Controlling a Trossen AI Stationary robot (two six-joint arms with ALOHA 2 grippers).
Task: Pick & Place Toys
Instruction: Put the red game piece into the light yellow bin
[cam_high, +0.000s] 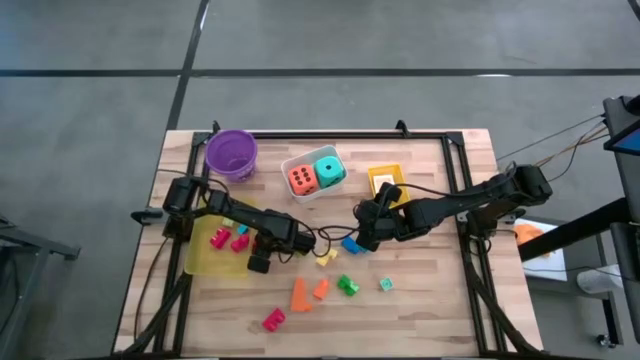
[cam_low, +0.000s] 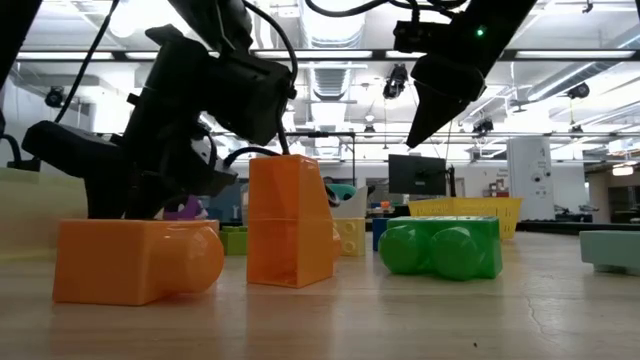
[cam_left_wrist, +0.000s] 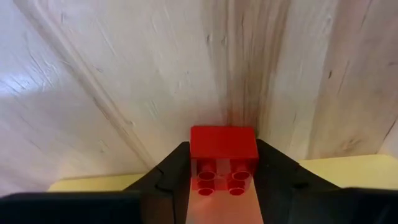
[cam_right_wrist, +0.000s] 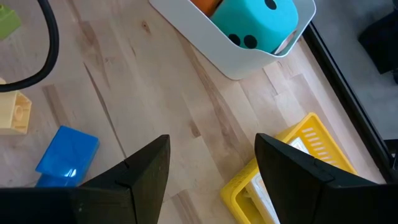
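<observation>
My left gripper (cam_high: 262, 260) stands at the right edge of the yellow tray (cam_high: 205, 262), shut on a red block (cam_left_wrist: 224, 149). Pink and red blocks (cam_high: 228, 238) lie in that tray. My right gripper (cam_high: 365, 238) hovers open above the table's middle, with nothing between its fingers (cam_right_wrist: 211, 180). A blue block (cam_right_wrist: 67, 155) and a pale yellow block (cam_right_wrist: 13, 113) lie beside it. Orange blocks (cam_high: 300, 293), a green block (cam_high: 347, 285), a small light-green one (cam_high: 385, 285) and a pink one (cam_high: 273, 319) lie toward the near edge. My left gripper pinches the red block's two opposite side faces (cam_left_wrist: 198, 163) between its two fingers, which come steeply from above. The block's studded face (cam_left_wrist: 217, 180) points back toward the wrist. Whether its underside rests on anything is hidden by the block itself.
A white tray (cam_high: 300, 192) holding an orange die (cam_high: 302, 179) and a teal die (cam_high: 329, 171) stands at the far middle. A purple bowl (cam_high: 232, 152) is to its left, a yellow basket (cam_high: 385, 180) to its right. Bare wood lies at the near right.
</observation>
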